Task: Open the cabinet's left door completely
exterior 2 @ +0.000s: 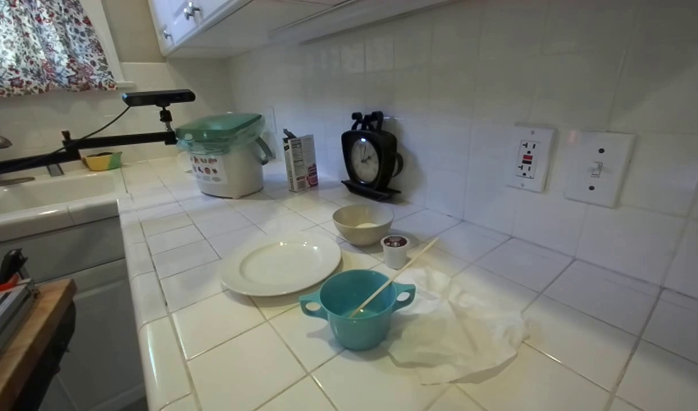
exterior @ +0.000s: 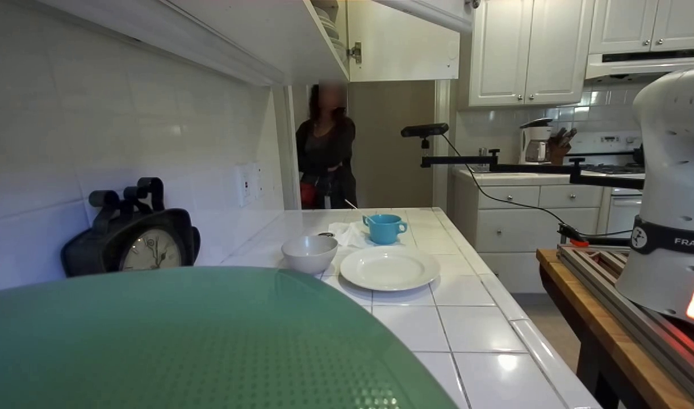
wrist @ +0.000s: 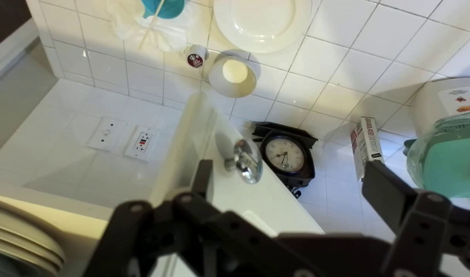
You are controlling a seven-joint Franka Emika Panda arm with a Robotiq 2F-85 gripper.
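One left door [wrist: 254, 196], apparently part-open, lay ahead of the end effector [wrist: 294, 185], whose fingers [wrist: 387, 192] stood wide apart; the knob [wrist: 248, 161] appeared between them, nearer one fingertip [wrist: 203, 179], and the slab's lower edge slanted across the gap; contact was indeterminate.

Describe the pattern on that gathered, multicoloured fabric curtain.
Floral, with reds and dark blues on white. The gathered fabric curtain shows best in an exterior view.
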